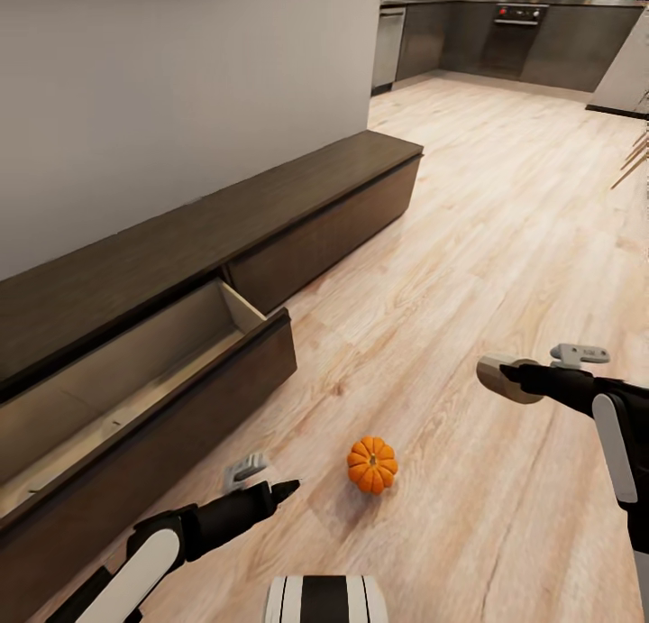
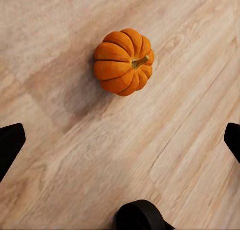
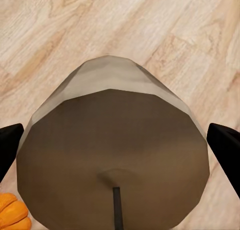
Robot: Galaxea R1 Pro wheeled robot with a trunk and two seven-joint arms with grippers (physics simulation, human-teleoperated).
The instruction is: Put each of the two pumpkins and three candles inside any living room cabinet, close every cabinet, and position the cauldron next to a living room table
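A small orange pumpkin (image 1: 372, 464) sits upright on the wood floor, just right of my left gripper (image 1: 269, 484), which hovers low and open. In the left wrist view the pumpkin (image 2: 122, 61) lies ahead of the wide-apart fingers (image 2: 10, 146), with bare floor between them. My right gripper (image 1: 521, 376) is held above the floor at the right, shut on a tan candle (image 1: 498, 377). That candle (image 3: 112, 155) sits between the fingers (image 3: 227, 151), wick end toward the camera. The long dark cabinet (image 1: 297, 190) runs along the left wall, its near drawer (image 1: 171, 398) pulled out.
The open drawer's front juts onto the floor left of my left arm. Dark kitchen cupboards with an oven (image 1: 518, 14) stand far back. Thin wooden legs (image 1: 634, 159) show at the right edge. Open floor stretches between the cabinet and there.
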